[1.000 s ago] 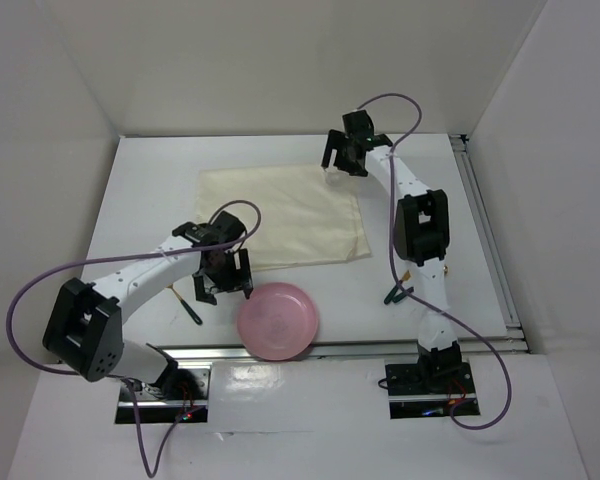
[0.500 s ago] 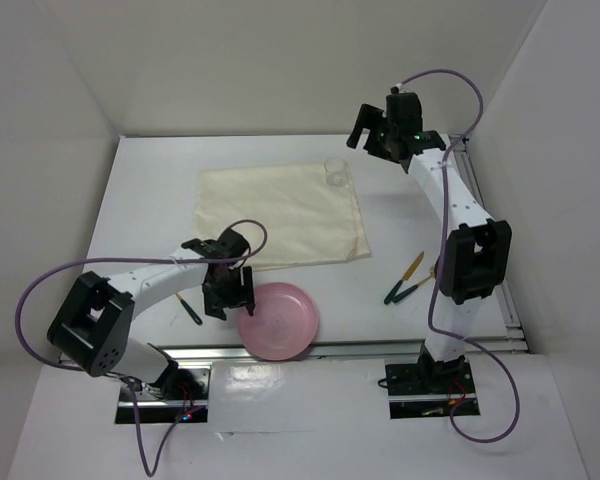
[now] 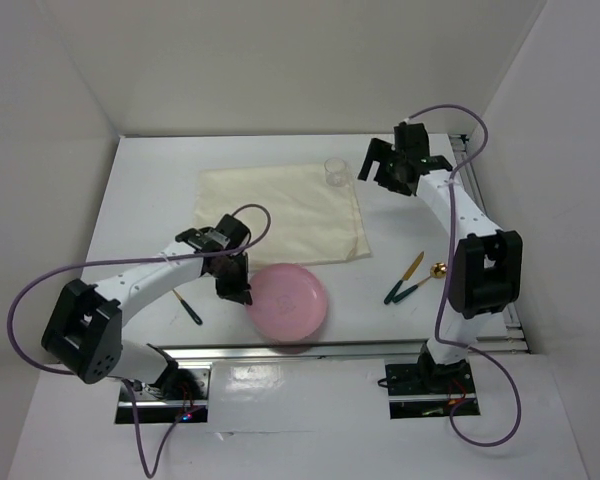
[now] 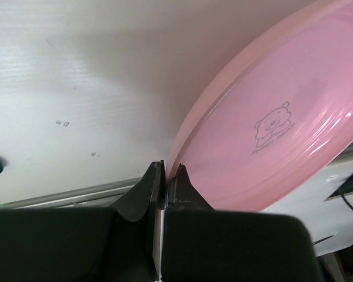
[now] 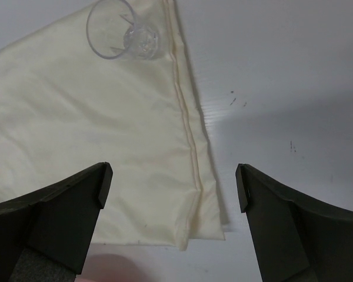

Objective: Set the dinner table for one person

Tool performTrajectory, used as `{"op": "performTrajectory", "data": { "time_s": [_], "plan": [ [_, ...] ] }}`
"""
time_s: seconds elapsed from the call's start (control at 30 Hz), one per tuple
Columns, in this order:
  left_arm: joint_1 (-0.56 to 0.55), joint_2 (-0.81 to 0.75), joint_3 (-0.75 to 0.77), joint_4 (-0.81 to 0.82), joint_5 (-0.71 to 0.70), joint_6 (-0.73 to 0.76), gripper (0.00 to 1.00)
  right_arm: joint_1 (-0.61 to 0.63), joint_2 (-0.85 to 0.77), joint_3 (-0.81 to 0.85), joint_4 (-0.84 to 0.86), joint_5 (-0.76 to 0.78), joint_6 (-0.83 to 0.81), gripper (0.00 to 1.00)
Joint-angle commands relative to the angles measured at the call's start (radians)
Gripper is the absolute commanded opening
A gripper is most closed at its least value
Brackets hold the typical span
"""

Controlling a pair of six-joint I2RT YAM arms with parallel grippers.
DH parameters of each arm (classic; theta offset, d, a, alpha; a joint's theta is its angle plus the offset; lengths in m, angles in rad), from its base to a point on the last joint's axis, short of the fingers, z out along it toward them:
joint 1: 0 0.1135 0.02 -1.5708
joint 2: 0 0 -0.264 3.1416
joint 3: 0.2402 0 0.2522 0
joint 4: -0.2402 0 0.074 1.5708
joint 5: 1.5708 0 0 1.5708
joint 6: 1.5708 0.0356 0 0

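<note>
Top external, wht dinner table (image 3: 150, 190), wht walls (image 3: 280, 60)

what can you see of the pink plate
The plate is round, shallow and pink, plastic by the look of it, with a raised rim and a small bear print with lettering at its centre. It sits near the front edge of the table, just before the mat. The left fingers are shut on its left rim, and that side looks tipped up slightly. Nothing lies on it.
</note>
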Motion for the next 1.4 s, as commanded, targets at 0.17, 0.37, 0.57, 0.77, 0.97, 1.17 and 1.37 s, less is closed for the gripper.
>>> {"op": "performTrajectory", "data": {
  "time_s": [0.17, 0.37, 0.57, 0.77, 0.97, 1.17, 1.37],
  "plan": [
    [0.07, 0.003, 0.34, -0.108, -0.09, 0.042, 0.0, -0.026, -0.15, -0.201, 0.026, -0.09, 0.004, 0.97],
    [0.165, 0.241, 0.628, -0.093, -0.128, 0.022, 0.0, 0.012, -0.159, -0.31, 0.026, -0.111, 0.004, 0.97],
    [0.269, 0.466, 0.758, -0.019, -0.048, 0.033, 0.0, 0.013, -0.181, -0.417, 0.043, -0.133, 0.023, 0.99],
    [0.315, 0.597, 0.811, 0.035, 0.035, 0.042, 0.0, 0.013, -0.181, -0.482, 0.111, -0.243, 0.067, 0.99],
    [0.315, 0.692, 0.876, 0.048, 0.035, 0.022, 0.0, 0.013, -0.12, -0.482, 0.129, -0.254, 0.076, 0.99],
    [0.315, 0.764, 0.952, -0.017, 0.0, 0.047, 0.33, 0.022, -0.086, -0.491, 0.147, -0.245, 0.076, 0.99],
    [0.315, 0.682, 0.865, -0.019, -0.043, 0.076, 0.87, 0.031, -0.044, -0.491, 0.166, -0.246, 0.076, 0.98]
  ]
}}
